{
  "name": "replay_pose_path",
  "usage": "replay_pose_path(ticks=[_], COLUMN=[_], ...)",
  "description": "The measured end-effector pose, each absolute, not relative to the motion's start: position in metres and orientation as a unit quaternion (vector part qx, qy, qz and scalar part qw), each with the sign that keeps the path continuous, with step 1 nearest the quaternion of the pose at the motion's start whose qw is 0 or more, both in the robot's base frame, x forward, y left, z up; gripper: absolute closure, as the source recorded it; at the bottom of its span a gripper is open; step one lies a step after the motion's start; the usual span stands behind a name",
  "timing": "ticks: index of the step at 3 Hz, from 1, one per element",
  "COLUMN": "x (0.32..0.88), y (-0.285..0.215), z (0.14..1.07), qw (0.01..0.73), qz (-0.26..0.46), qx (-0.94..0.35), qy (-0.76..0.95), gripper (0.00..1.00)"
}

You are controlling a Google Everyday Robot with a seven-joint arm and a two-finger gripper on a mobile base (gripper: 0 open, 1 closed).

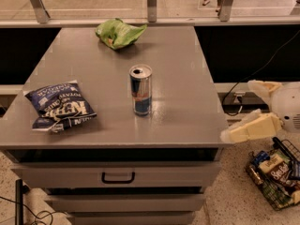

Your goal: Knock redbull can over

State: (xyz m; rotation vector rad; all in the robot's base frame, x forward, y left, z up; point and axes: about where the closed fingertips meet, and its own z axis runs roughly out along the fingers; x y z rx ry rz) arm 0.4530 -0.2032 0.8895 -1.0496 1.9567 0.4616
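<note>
The redbull can [140,90] stands upright near the middle of the grey table top [187,69]; it is blue and silver with a red logo and a silver top with a dark opening. My gripper [238,110] is off the table's right edge, near its front right corner and a little higher than the table top. Its two cream fingers [251,128] are spread apart and hold nothing. The gripper is well to the right of the can and does not touch it.
A dark blue chip bag [60,107] lies at the table's front left. A green bag [119,33] lies at the back middle. A wire basket of snacks [276,175] sits on the floor at the right. Drawers [117,176] are below the table top.
</note>
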Motion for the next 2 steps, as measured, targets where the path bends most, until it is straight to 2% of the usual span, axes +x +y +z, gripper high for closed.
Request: replay_pose_path(ticks=[1, 2], x=[0.456, 0.456], y=[-0.201, -0.197], z=[0.918, 0.947], qw=[0.524, 0.578], qz=[0.216, 0.241], qx=[-0.375, -0.318], qy=[0.734, 0.711], gripper=[0.00, 0.00])
